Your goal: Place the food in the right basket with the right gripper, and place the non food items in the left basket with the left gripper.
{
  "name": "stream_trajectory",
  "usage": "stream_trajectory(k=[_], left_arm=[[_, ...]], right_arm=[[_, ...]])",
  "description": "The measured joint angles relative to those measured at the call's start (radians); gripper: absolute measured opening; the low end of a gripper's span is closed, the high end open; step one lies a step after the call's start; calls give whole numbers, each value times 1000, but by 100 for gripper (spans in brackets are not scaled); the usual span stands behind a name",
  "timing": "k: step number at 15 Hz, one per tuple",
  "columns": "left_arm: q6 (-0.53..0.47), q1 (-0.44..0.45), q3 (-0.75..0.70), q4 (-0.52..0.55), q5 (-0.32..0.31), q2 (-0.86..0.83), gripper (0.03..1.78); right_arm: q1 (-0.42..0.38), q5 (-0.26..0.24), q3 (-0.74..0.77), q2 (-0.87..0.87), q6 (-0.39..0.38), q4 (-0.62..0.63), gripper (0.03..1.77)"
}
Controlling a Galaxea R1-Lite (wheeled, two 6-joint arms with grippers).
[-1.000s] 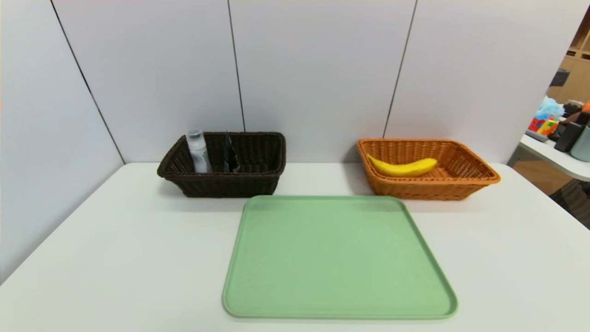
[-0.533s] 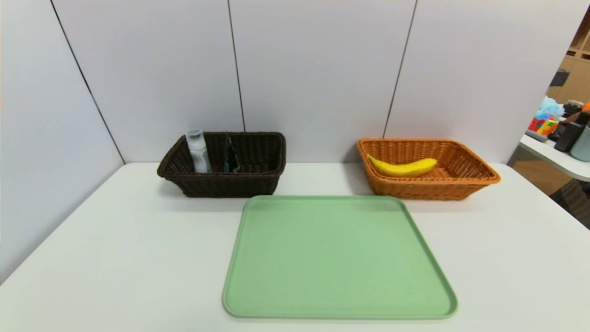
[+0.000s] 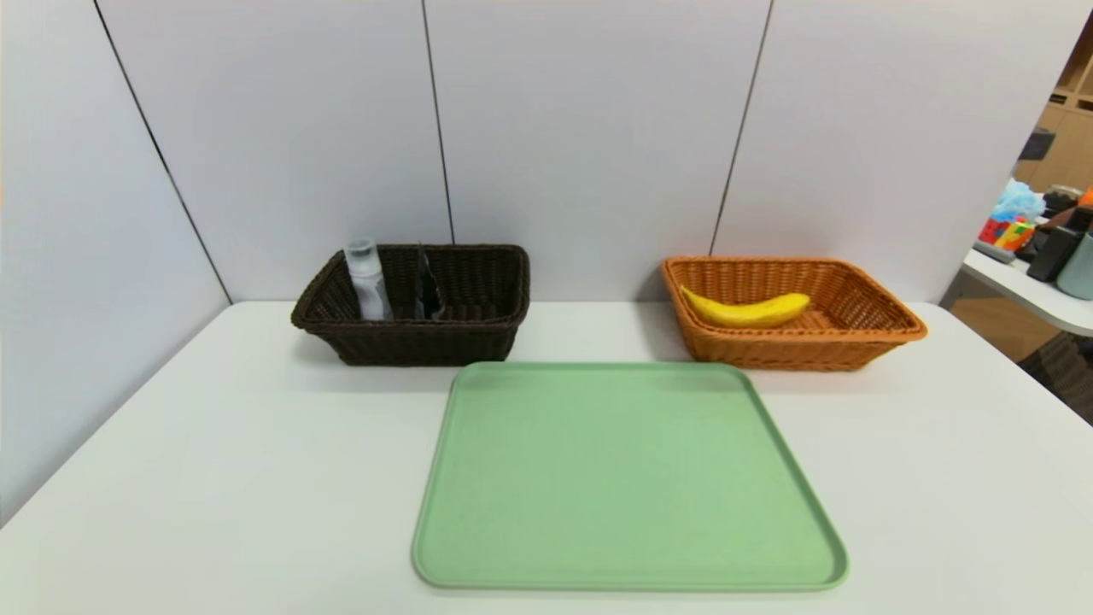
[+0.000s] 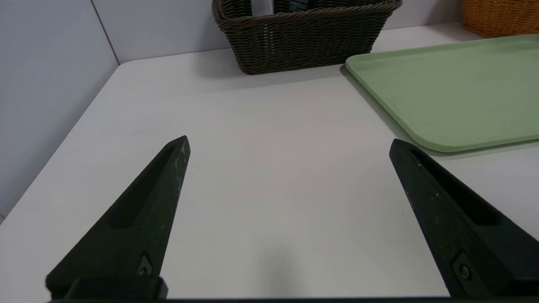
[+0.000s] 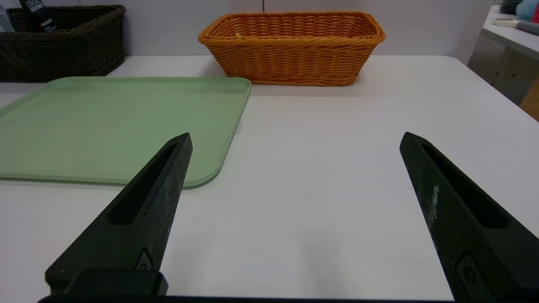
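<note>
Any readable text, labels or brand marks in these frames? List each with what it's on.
None can be read.
Dark packet in the dark brown wicker basket: white lettering, too blurred to read.
Clear plastic bottle in the same basket: no legible label.
Yellow banana, orange wicker basket, green plastic tray: no markings.

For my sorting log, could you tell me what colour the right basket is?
Orange wicker; the right basket shows best in the right wrist view.

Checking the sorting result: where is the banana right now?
In the head view the banana lies inside the orange basket, at the table's far right, beyond the green tray.
</note>
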State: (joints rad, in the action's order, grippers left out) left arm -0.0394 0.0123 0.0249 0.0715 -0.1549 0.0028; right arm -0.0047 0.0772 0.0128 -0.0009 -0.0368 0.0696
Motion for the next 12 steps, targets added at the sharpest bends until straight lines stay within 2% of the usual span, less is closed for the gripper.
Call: stream_trajectory(k=[3, 7, 12], left_arm=[[7, 0, -2, -2, 20, 0, 169], [7, 0, -18, 2, 75, 0, 169], [22, 0, -24, 2, 90, 0, 169]], right_arm=[[1, -29, -7, 0, -39, -13, 170], [1, -30, -10, 0, -45, -14, 170], [1, -31, -10, 0, -66, -14, 170]])
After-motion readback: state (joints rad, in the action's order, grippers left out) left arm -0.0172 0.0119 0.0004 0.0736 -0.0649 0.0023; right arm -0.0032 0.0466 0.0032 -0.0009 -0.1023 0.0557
